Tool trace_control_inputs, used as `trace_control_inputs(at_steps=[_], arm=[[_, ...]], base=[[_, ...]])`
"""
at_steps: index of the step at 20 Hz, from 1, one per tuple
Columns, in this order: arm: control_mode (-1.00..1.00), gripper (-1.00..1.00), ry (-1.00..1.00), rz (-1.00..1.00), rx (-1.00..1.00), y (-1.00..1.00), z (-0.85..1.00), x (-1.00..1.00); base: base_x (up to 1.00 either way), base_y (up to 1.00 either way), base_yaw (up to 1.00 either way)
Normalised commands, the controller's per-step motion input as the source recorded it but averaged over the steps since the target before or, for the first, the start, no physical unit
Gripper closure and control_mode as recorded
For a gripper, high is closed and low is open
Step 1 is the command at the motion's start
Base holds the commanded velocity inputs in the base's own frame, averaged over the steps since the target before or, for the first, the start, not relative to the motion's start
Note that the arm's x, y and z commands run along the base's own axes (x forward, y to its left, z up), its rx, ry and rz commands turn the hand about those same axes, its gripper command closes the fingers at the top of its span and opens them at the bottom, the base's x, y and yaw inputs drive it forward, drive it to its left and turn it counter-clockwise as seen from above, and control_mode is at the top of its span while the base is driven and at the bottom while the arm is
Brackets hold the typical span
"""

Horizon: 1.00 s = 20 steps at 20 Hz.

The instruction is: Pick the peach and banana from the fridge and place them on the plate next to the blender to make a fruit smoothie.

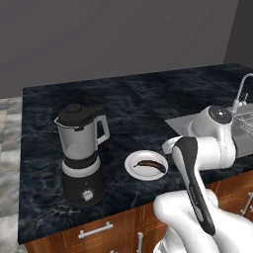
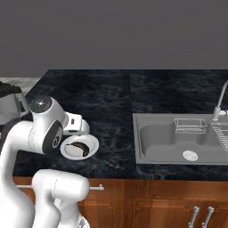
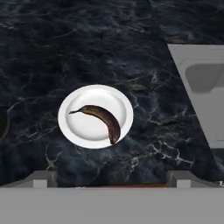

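The dark brown-black banana (image 3: pixel 101 119) lies curved across the small white plate (image 3: pixel 76 131) on the black marble counter. From the left base view, the plate (image 1: pixel 132 168) with the banana (image 1: pixel 150 165) sits just right of the blender (image 1: pixel 81 153), near the counter's front edge. My gripper (image 3: pixel 111 178) hangs above the plate, open, with nothing between its fingertips (image 3: pixel 43 178). From the right base view, the white hand hovers just over the plate (image 2: pixel 91 143) and the banana (image 2: pixel 78 147). The peach and the fridge are out of view.
A steel sink (image 2: pixel 178 142) with a faucet (image 2: pixel 220 102) is set into the counter right of the plate; its corner also appears in the hand view (image 3: pixel 201 87). Wooden cabinet fronts with metal handles (image 1: pixel 96 230) run below the counter edge.
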Motion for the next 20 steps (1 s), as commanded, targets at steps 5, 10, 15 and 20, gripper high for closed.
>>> trace_control_inputs(at_steps=[5, 10, 15, 20], arm=[[1.00, -1.00, -0.18, 0.00, 0.00, -0.08, 0.22, -0.47], [1.00, -1.00, 0.00, 0.00, 0.00, 0.00, 0.00, 0.00], [1.00, -1.00, 0.00, 0.00, 0.00, 0.00, 0.00, 0.00], [1.00, -1.00, 0.00, 0.00, 0.00, 0.00, 0.00, 0.00]], base=[[-0.38, -0.05, 0.10], [-0.82, 0.00, 0.75], [-0.07, 0.29, 0.98], [-0.01, 0.94, 0.81]])
